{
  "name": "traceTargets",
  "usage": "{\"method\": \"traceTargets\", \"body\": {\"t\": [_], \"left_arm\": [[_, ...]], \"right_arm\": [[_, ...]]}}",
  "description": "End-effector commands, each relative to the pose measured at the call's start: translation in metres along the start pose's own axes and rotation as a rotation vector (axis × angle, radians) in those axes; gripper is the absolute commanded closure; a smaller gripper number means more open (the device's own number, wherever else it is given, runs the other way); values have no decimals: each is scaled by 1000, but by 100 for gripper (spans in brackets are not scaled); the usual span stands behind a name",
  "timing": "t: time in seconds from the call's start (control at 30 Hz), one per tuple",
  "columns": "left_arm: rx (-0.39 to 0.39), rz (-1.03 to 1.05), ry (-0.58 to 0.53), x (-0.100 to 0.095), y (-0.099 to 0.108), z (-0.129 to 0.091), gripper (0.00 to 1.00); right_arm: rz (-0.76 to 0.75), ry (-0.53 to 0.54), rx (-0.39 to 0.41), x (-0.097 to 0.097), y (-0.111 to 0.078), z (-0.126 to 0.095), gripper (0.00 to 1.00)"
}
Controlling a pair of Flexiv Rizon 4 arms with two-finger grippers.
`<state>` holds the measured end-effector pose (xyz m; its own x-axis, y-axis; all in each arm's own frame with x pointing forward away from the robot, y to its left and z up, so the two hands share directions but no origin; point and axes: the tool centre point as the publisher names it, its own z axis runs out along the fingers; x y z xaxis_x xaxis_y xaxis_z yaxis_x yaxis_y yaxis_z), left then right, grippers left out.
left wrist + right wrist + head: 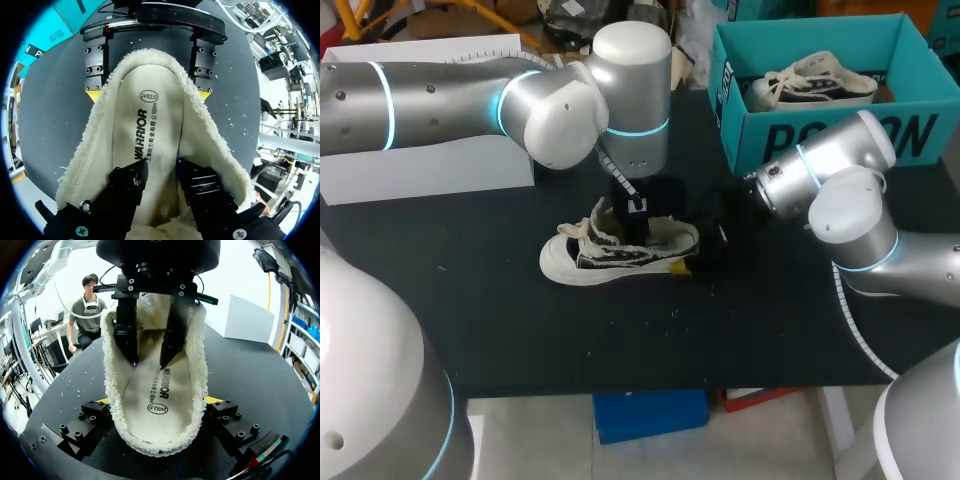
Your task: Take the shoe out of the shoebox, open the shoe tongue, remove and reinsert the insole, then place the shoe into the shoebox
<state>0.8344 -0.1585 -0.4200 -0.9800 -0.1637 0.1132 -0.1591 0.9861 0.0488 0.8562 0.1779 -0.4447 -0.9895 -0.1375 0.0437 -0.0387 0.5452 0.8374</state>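
Note:
A cream sneaker with black side panels and fleece lining stands on the black table, toe pointing left. My left gripper comes down from above into the shoe's mouth. In the left wrist view its black fingers stand apart, open, just above the cream insole, which lies flat inside the shoe. My right gripper has its yellow tips pressed on both sides of the heel, shut on the shoe. The right wrist view also shows the left gripper with nothing between its fingers.
The teal shoebox stands open at the back right with a second sneaker inside. A white box sits at the back left under my left arm. Bare table lies in front of the shoe.

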Motion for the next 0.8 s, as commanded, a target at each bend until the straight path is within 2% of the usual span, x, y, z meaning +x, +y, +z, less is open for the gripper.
{"method": "traceTargets", "body": {"t": [0.03, 0.1, 0.3, 0.5, 0.6, 0.67, 0.8], "left_arm": [[-33, -14, -109, 4, -1, 8, 63], [-54, -8, -153, 4, -2, 9, 58], [-123, -7, -250, 4, -5, 22, 62], [-173, -44, -354, -2, 2, 26, 64], [-185, -52, -414, -6, 6, 25, 61], [-187, -44, -458, -9, 8, 25, 64], [-167, -53, -508, -15, 11, 27, 62]], "right_arm": [[2, 0, 0, 0, -4, 4, 100], [2, 0, 0, 0, -4, 4, 100], [2, 0, 0, 0, -4, 4, 100], [2, 0, 0, 0, -4, 4, 100], [2, 0, 0, 0, -4, 4, 100], [2, 0, 0, 0, -4, 4, 100], [2, 0, 0, 0, -4, 4, 100]]}}
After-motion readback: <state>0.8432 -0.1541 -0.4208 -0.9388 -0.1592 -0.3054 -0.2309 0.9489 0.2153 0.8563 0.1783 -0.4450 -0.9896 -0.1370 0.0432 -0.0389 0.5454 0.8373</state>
